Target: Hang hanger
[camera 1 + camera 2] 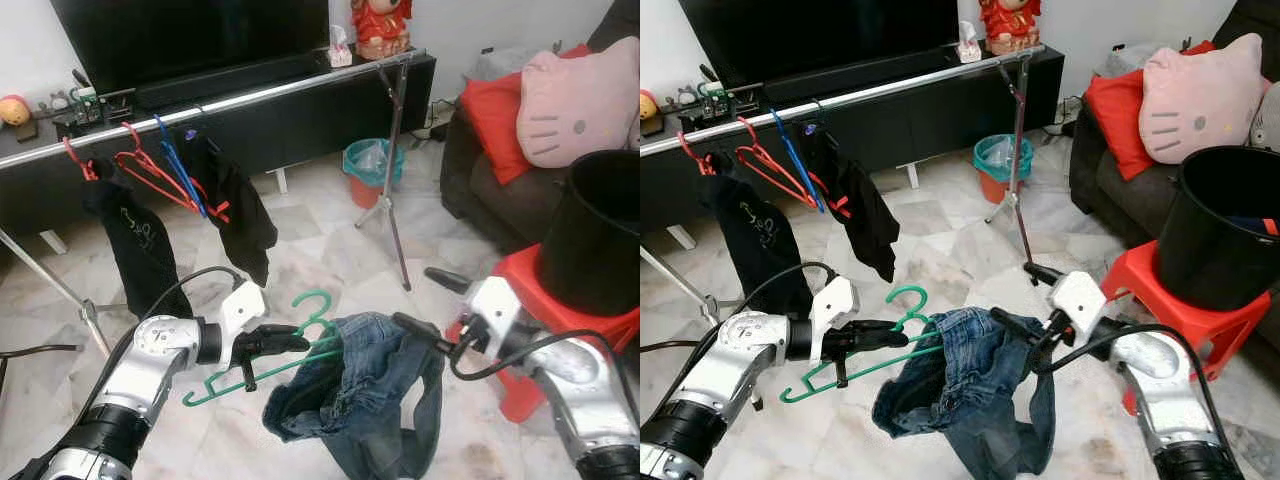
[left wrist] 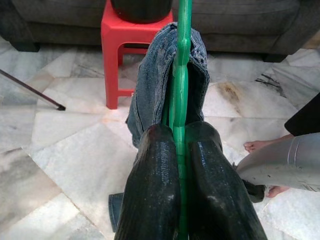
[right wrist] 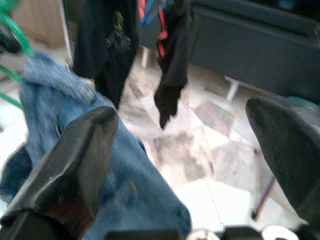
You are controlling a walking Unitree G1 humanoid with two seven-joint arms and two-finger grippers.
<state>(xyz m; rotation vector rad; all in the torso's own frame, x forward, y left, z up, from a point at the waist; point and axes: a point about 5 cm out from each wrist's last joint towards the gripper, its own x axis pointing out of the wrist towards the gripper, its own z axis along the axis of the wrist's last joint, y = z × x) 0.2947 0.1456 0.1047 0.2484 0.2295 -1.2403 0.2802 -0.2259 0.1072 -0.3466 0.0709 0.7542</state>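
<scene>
Jeans (image 1: 360,395) hiding green hanger (image 1: 262,372), left gripper (image 1: 282,343) clamping

My head views are evenly lit and sharp, with soft shadows on the marble floor (image 1: 300,250). My right wrist feed is smeared with blur; beyond the left gripper (image 2: 179,165) everything stays crisp.

Green hanger (image 1: 262,372), blue denim jeans (image 1: 360,395), red stool (image 2: 131,47).
</scene>
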